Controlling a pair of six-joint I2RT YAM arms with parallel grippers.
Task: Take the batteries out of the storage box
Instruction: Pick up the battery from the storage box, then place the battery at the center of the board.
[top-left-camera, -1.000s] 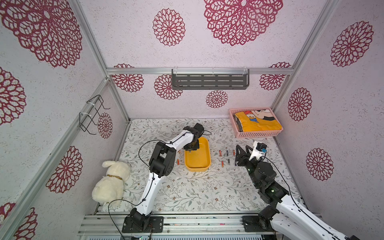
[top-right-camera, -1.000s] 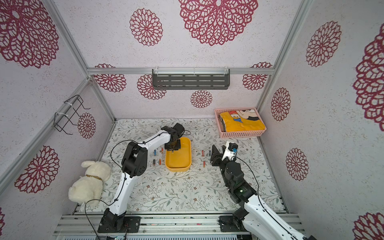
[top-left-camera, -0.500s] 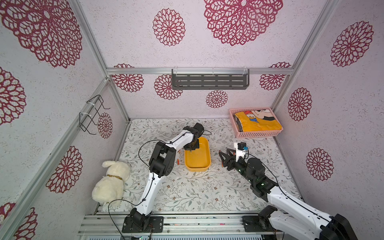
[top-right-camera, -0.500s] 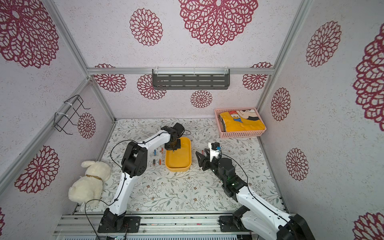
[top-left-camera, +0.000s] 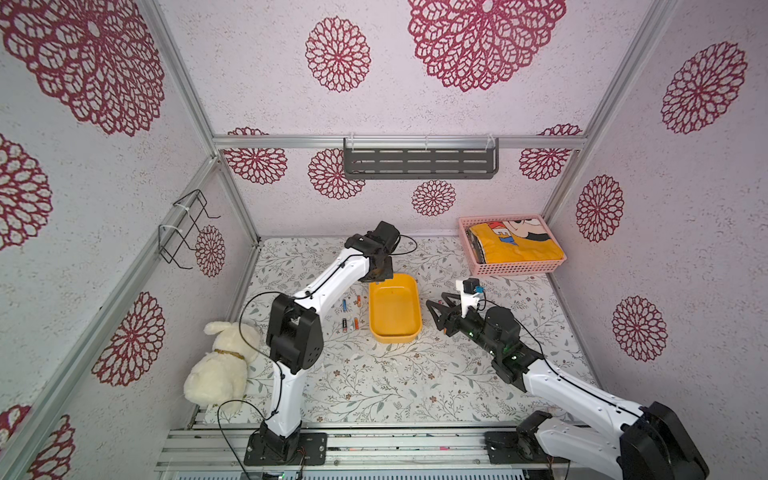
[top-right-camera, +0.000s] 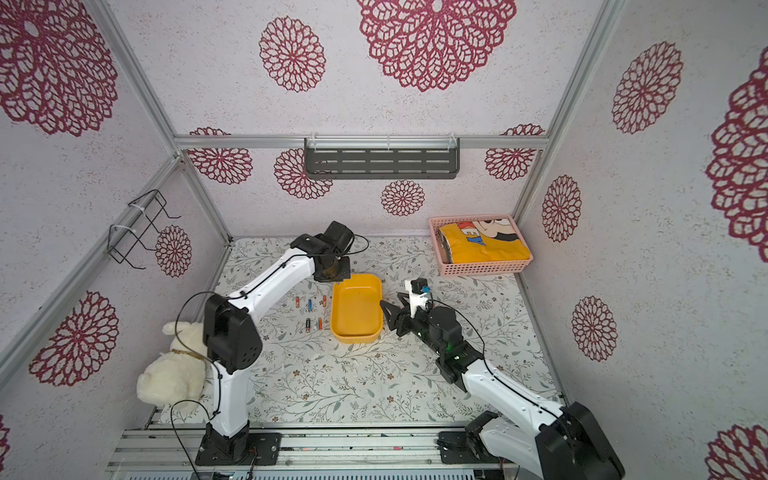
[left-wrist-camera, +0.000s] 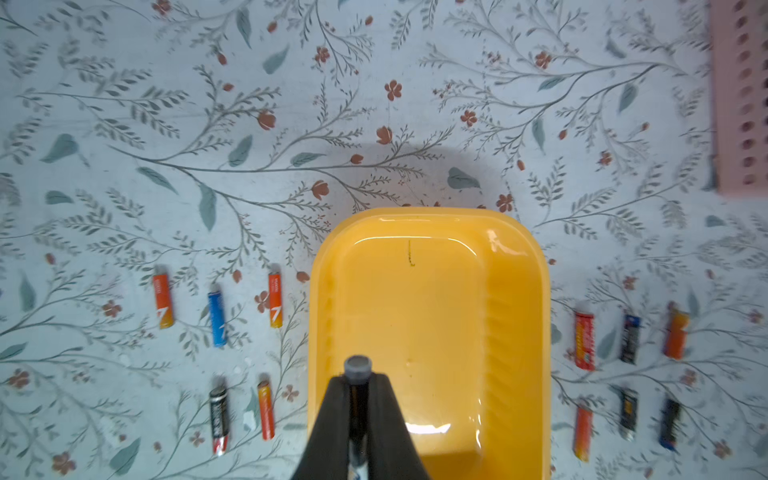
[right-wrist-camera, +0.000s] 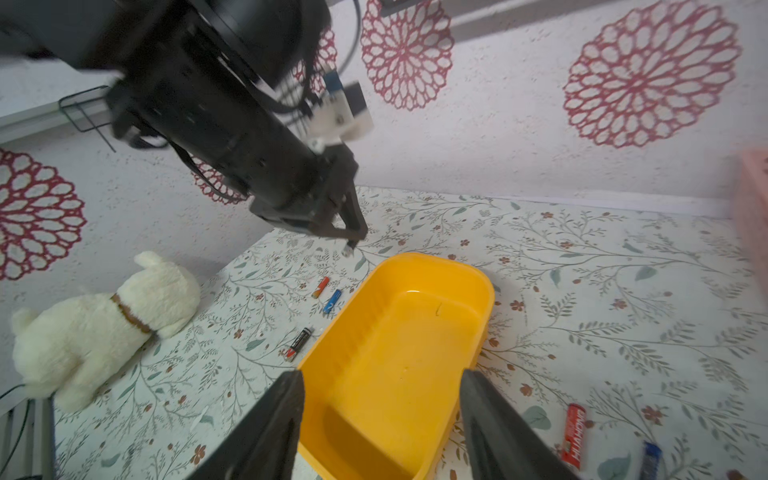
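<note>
Five batteries (top-right-camera: 309, 305) lie in two short rows on the bench (top-right-camera: 316, 386) in both top views, just beside the long wall of the yellow box (top-right-camera: 357, 337) on the left arm's side. The box floor looks bare. The left pincer (top-right-camera: 332, 272) hangs over the box's far end, its jaws hidden under the wrist. The right pincer (top-right-camera: 386, 315) stands apart and empty, just beside the opposite long wall.

In the left wrist view, the left pincer (left-wrist-camera: 357, 395) is clamped on a black battery (left-wrist-camera: 357, 368) that runs along the fingers, its grey end poking past the tips. Six more batteries (left-wrist-camera: 630, 338) lie on the box's other side, all parallel to its long walls.

In the right wrist view, the held battery's tip (right-wrist-camera: 347, 249) points down, near upright, above the far corner. The right pincer's fingers (right-wrist-camera: 274, 419) point sideways towards the box's long wall without touching it.

The coming move likely turns on one relation. The gap in the shorter row lies sideways from the left pincer, across the long wall, and the held battery stands upright while its neighbours lie flat, so it must be tipped. The left arm is nearer and already has it.

The bench's floral sheet looks flat and smooth, so a battery could roll. The flowered walls stand close, while the plush dog (top-left-camera: 224, 365) and the pink basket (top-left-camera: 511, 270) sit well apart.
</note>
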